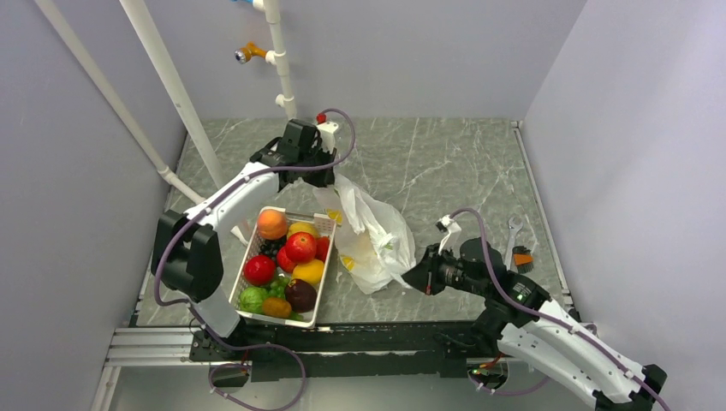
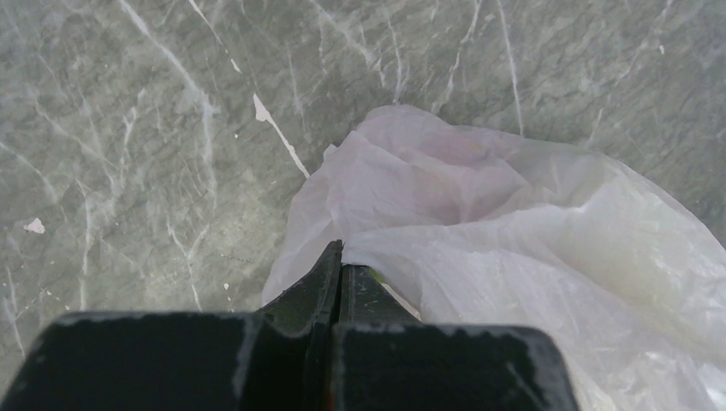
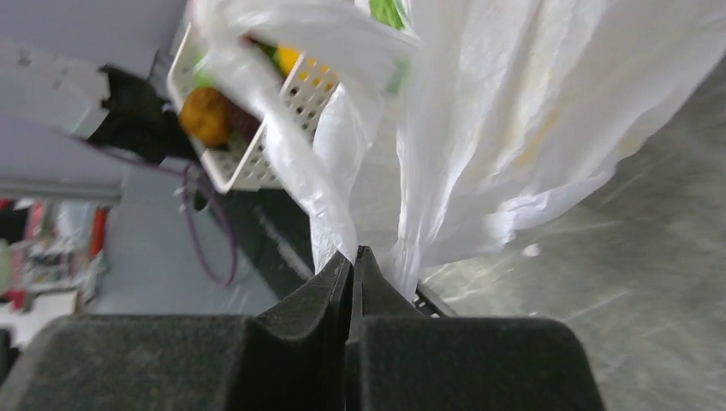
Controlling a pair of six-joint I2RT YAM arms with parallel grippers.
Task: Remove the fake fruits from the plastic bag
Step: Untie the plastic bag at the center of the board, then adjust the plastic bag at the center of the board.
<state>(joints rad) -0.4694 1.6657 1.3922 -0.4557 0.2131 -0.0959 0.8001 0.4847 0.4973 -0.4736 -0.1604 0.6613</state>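
The plastic bag hangs crumpled and stretched between my two grippers in the middle of the table. My left gripper is shut on its far end, with thin white film pinched at the fingertips in the left wrist view. My right gripper is shut on its near right end; the bag hangs in folds above the jaws. Yellow patches show at the bag's left edge; I cannot tell which fruit they are. The rest of the bag's contents are hidden.
A white plastic basket left of the bag holds several fruits, among them a peach, a red apple and a dark purple fruit. A wrench and a brush lie at right. White pipes stand at back left.
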